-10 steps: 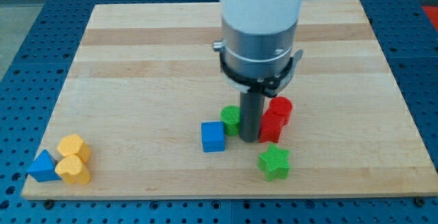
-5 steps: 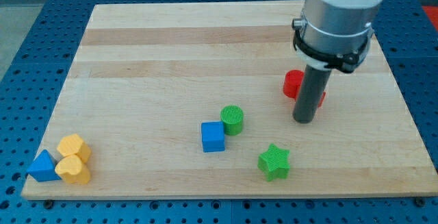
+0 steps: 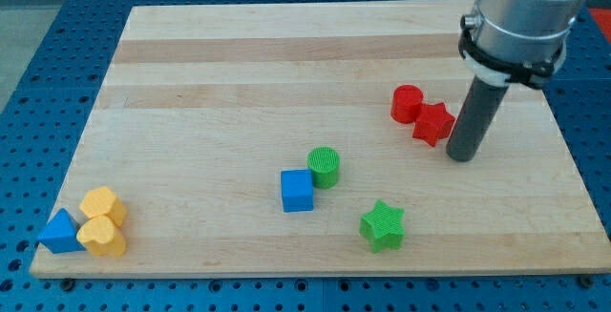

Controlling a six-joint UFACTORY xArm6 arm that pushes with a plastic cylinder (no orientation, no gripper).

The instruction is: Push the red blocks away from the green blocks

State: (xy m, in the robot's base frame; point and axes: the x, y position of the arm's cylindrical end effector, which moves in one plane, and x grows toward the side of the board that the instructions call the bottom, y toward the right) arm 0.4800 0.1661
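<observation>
A red cylinder [image 3: 407,103] and a red star-shaped block [image 3: 432,123] lie touching each other at the view's right, in the middle of the board's height. A green cylinder [image 3: 325,167] stands near the board's centre-bottom. A green star [image 3: 383,224] lies below and to the right of it. My tip [image 3: 461,156] rests on the board just right of and slightly below the red star, close to it but with a small gap. The red pair sits well up and to the right of both green blocks.
A blue cube [image 3: 297,190] touches the green cylinder's lower left. A blue triangular block [image 3: 59,232] and two yellow blocks [image 3: 102,222] sit in the bottom-left corner. The wooden board [image 3: 220,73] lies on a blue perforated table; its right edge is well to the right of my tip.
My tip swept from between the green cylinder and the red blocks up and to the right, carrying both red blocks along. It now stands on their right side instead of their left.
</observation>
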